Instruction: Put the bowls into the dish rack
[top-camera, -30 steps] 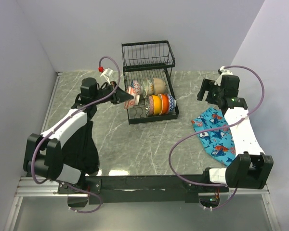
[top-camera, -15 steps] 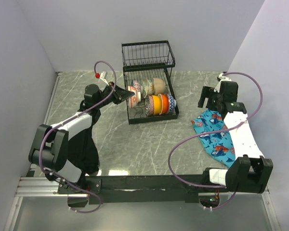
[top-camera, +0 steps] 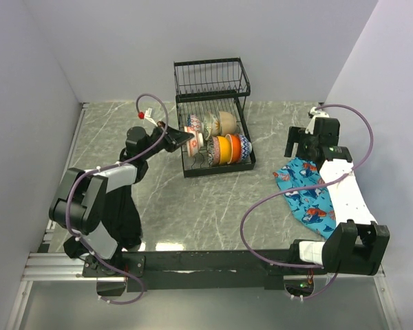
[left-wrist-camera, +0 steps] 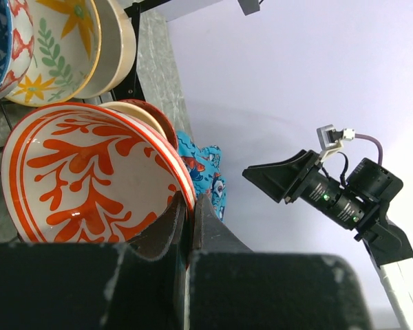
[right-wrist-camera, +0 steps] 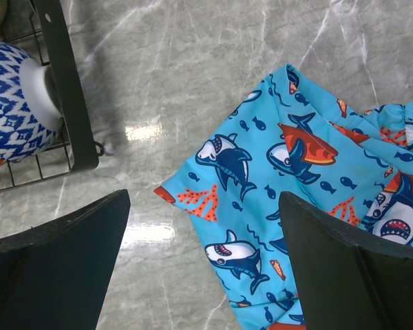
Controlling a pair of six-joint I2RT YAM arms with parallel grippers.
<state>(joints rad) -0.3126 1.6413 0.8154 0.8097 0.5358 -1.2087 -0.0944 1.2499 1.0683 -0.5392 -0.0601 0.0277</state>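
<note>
The black wire dish rack (top-camera: pixel 212 90) stands at the back centre; its lower tray holds several bowls on edge, among them an orange one (top-camera: pixel 221 149), a blue patterned one (top-camera: pixel 244 146) and a beige one (top-camera: pixel 226 122). My left gripper (top-camera: pixel 184 139) is shut on the rim of a white bowl with a red leaf pattern (top-camera: pixel 195 141) at the rack's left end. In the left wrist view the fingers (left-wrist-camera: pixel 191 206) pinch that bowl's (left-wrist-camera: pixel 89 179) rim, with other bowls (left-wrist-camera: pixel 62 48) just behind it. My right gripper (top-camera: pixel 294 141) is open and empty, right of the rack.
The blue shark-print cloth (top-camera: pixel 308 194) lies on the marble table at the right, under my right gripper (right-wrist-camera: pixel 203 199), and fills the right of that view (right-wrist-camera: pixel 310 206). The rack's corner and the blue bowl (right-wrist-camera: pixel 14 110) show at its left. Walls close in on three sides.
My left arm has folded lower and the held red-patterned bowl has shifted slightly right, closer in at the rack's left end. The right gripper has barely moved.
</note>
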